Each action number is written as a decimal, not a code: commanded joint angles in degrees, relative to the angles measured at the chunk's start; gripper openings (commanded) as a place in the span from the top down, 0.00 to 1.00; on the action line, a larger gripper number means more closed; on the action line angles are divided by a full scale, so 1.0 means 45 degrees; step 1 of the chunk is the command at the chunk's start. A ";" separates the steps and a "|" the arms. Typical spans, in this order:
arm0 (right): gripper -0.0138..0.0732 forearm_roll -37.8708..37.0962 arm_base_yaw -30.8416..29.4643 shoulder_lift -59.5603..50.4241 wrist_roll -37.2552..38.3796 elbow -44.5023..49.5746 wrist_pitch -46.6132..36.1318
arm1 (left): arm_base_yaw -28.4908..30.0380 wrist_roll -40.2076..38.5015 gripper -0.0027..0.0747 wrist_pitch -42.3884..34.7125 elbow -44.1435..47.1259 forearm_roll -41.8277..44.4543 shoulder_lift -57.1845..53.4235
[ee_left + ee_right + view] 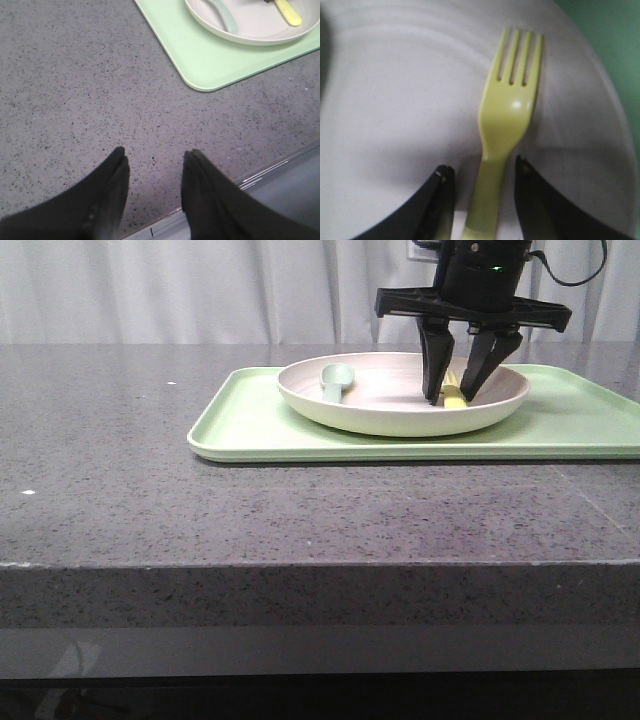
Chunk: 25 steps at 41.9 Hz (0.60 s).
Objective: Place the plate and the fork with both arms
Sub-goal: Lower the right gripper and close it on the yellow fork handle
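The pale pinkish-white plate (390, 410) sits on the light-green tray (250, 425); it also shows in the left wrist view (260, 30) and right wrist view (395, 100). The pale-yellow fork (507, 115) lies flat in the plate, also seen in the front view (453, 395) and left wrist view (289, 11). My right gripper (453, 392) reaches down into the plate, open, its fingertips (440, 175) either side of the fork's handle with gaps on both sides. My left gripper (156, 155) is open and empty above the bare table, well away from the tray.
A grey-green spoon (335, 380) lies in the plate's left part, also visible in the left wrist view (225, 17). The tray's near corner (202, 85) lies ahead of my left gripper. The table's front edge (260, 175) runs close by my left fingers.
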 commanded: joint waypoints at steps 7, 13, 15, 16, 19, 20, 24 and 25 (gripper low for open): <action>0.53 0.0034 -0.0086 -0.0468 0.0014 -0.0405 0.0031 | 0.0043 -0.0086 0.63 -0.0828 -0.0323 -0.0110 -0.0077; 0.69 0.0034 -0.0086 -0.0484 0.0014 -0.0405 0.0049 | 0.0043 -0.0086 0.63 -0.0828 -0.0323 -0.0110 -0.0077; 0.72 0.0034 -0.0086 -0.0484 0.0014 -0.0405 0.0062 | 0.0043 -0.0086 0.63 -0.0828 -0.0323 -0.0110 -0.0077; 0.74 0.0034 -0.0086 -0.0484 0.0014 -0.0405 0.0090 | 0.0043 -0.0086 0.63 -0.0828 -0.0323 -0.0110 -0.0077; 0.77 0.0034 -0.0086 -0.0496 0.0014 -0.0405 0.0113 | 0.0043 -0.0086 0.63 -0.0828 -0.0323 -0.0110 -0.0077; 0.78 0.0034 -0.0086 -0.0510 0.0014 -0.0405 0.0126 | 0.0043 -0.0086 0.63 -0.0828 -0.0323 -0.0110 -0.0077; 0.78 0.0034 -0.0086 -0.0629 0.0014 -0.0405 0.0177 | 0.0043 -0.0086 0.63 -0.0828 -0.0323 -0.0110 -0.0077; 0.78 0.0034 -0.0086 -0.0661 0.0014 -0.0405 0.0196 | 0.0043 -0.0086 0.63 -0.0828 -0.0323 -0.0110 -0.0077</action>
